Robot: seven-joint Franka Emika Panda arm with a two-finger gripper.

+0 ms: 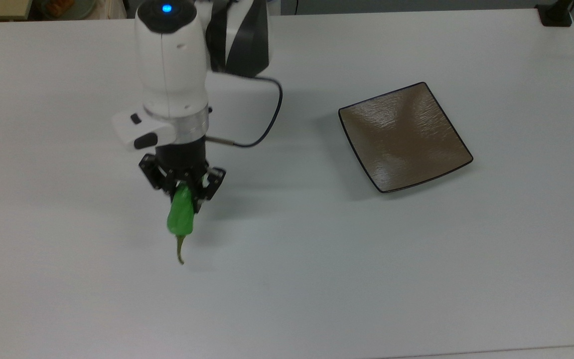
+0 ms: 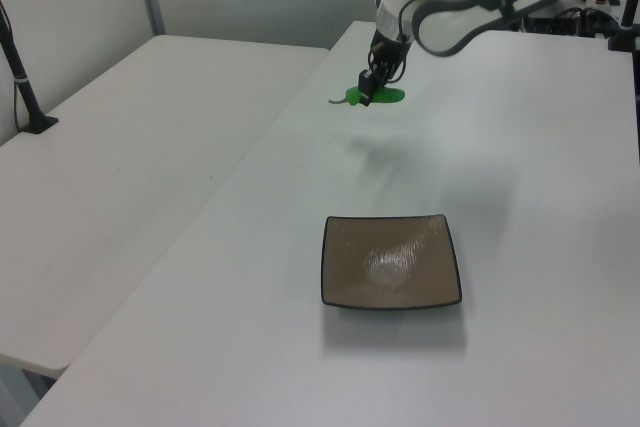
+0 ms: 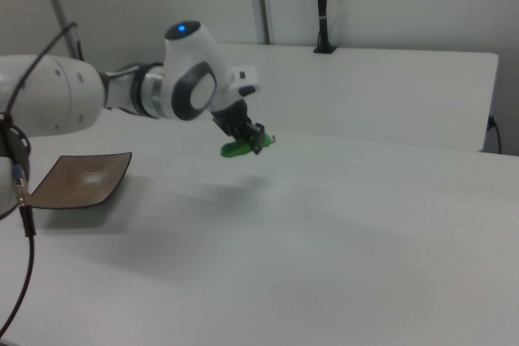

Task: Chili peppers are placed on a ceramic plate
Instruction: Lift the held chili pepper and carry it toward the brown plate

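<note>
gripper [image 1: 183, 192]: clamped on chili pepper [image 1: 181, 216], lifted clear of table [image 1: 317, 274]
pepper: top view's left, stem pointing near
ceramic plate [image 1: 404, 137]: top view's right, well apart, bare

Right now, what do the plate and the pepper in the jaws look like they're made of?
The ceramic plate: looks like glazed ceramic, glossy brown with a fine ripple texture, soft highlights and a thin dark rim. The chili pepper: waxy bright green skin with a dull olive stem; its even sheen could equally suit plastic, so I can't tell real from replica.
</note>
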